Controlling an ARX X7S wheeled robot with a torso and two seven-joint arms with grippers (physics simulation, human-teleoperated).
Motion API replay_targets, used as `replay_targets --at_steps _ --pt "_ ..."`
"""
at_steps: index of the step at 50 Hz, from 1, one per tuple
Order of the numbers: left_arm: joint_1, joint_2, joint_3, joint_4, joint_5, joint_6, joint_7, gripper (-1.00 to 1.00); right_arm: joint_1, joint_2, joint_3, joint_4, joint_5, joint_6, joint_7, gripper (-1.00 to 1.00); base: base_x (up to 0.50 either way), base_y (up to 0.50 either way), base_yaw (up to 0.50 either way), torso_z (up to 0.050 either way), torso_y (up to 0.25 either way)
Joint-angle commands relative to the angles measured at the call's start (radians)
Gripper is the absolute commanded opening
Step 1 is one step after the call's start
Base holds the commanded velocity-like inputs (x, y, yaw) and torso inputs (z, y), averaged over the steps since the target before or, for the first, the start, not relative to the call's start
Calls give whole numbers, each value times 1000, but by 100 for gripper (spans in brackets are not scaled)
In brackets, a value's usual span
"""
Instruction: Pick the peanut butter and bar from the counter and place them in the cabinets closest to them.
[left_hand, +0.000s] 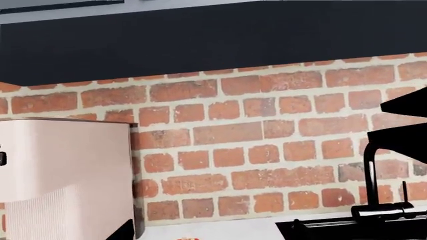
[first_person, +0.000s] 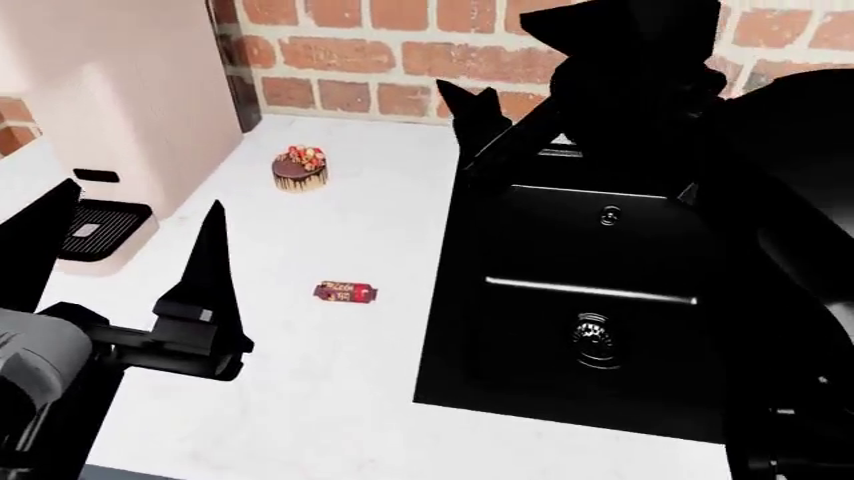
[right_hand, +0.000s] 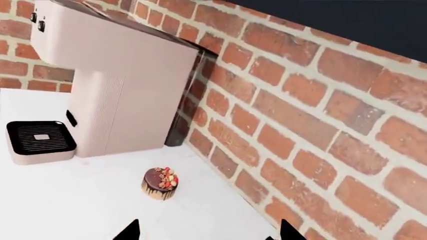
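Task looks barely begun. The bar (first_person: 346, 292) lies flat on the counter (first_person: 334, 400), lower centre of the head view, untouched and apart from both grippers. The peanut butter shows in no view, so whether it has been stowed cannot be told. No cabinet interior is visible; a dark band across the top of the left wrist view may be a cabinet underside, unsure.

Left gripper (first_person: 127, 245): lower left of the head view, fingers spread with open air between them, holding nothing, near the bar but not over it.

Right gripper (right_hand: 209, 231): only two dark fingertips at the bottom edge of the right wrist view, set apart, nothing between them; it faces the small chocolate cake (first_person: 299, 169).

Containers: black sink (first_person: 587, 290), right half of the head view, basin bare apart from its drain. The pink coffee machine (first_person: 107, 90), upper left, has nothing on its drip tray (first_person: 94, 228).

Left to do, by judgement: grasp the bar, find the jar, stow each.
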Motion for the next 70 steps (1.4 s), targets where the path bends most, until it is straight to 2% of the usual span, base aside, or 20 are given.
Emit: replay_targets --at_steps 1,23,39,45,47,52,55,61,70 --pt "11 -9 -7 4 0 15 1 100 53 8 -50 38 18 10 -13 100 371 31 0 0 20" --pt "24 -11 -8 6 10 31 1 100 26 1 -34 18 41 -13 3 100 273 65 0 0 0" --pt "34 -13 -6 5 19 40 3 100 18 -5 -2 11 62 -5 13 100 22 27 0 0 1" --pt "36 -12 -2 4 23 41 4 100 7 0 26 -38 87 47 20 100 0 0 0 0 0" --pt "36 -14 -3 6 21 42 3 100 4 23 32 -55 151 76 41 100 0 0 0 0 0" --pt "35 -20 -6 12 16 42 -2 100 21 131 37 -31 542 76 249 100 0 0 0 0 0" --pt "26 -18 0 12 15 37 -2 100 26 169 33 -31 680 72 303 100 0 0 0 0 0" --pt "21 -18 4 12 15 35 -3 100 22 186 18 -31 786 56 336 100 0 0 0 0 0" --pt "31 -27 -5 11 12 46 -4 100 -4 182 -46 -46 816 25 336 100 0 0 0 0 0"
